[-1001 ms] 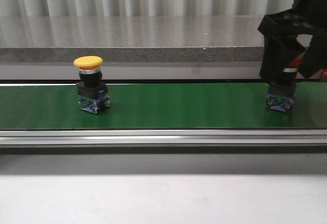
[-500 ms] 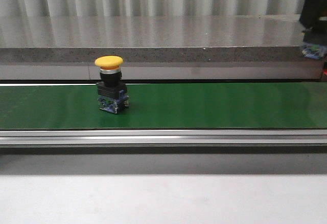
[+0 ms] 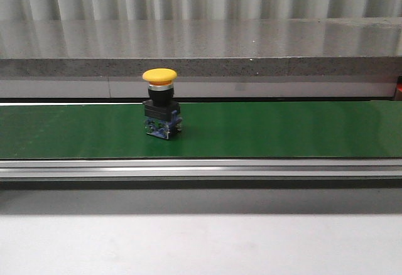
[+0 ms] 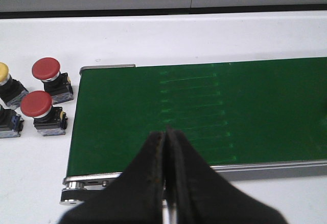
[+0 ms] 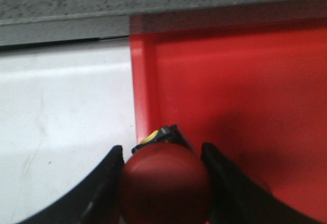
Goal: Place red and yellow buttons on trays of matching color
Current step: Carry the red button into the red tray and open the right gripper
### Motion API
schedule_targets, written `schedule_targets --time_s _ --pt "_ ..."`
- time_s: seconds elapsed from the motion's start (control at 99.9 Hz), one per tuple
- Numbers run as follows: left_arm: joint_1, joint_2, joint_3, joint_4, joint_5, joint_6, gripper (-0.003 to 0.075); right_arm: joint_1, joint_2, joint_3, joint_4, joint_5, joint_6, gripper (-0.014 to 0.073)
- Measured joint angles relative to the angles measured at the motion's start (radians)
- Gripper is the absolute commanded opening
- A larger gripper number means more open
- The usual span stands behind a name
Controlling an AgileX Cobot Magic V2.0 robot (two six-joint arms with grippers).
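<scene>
Right hand [image 5: 162, 183]: fingers are clamping a red button [image 5: 166, 183] by its domed cap, one finger on each side, and holding it over the red tray [image 5: 245, 96], near the tray's edge beside the white worktop [image 5: 61, 111]. One red tray is showing, in the right wrist view, with a sliver of it at the right edge of the front view.

Left hand [image 4: 166, 183]: fingers are pressing together, gripping nothing, and hovering over the near edge of the green belt [image 4: 204, 111].

Count in the left wrist view, on the worktop just off the belt's end: two red buttons [image 4: 48, 75] [image 4: 41, 112] standing upright, one yellow-capped button [image 4: 6, 83] cut by the frame edge, and one more dark button body [image 4: 7, 124] whose cap colour I cannot tell.

Front view: one yellow button [image 3: 161, 102] is standing upright on the belt, left of centre. Neither hand is appearing in this view, nor the spare buttons. The wrist views are not showing this yellow button.
</scene>
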Motion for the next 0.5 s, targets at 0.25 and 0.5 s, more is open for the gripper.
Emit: schedule_targets --time_s 0.25,0.5 --pt "0.000 0.000 0.000 0.000 0.000 0.000 -0.0020 -0.021 0.158 -0.142 0.000 0.015 0.000 0.0120" --pt "0.000 0.000 0.000 0.000 0.000 0.000 -0.0020 -0.021 0.239 -0.190 0.000 0.009 0.000 0.0120"
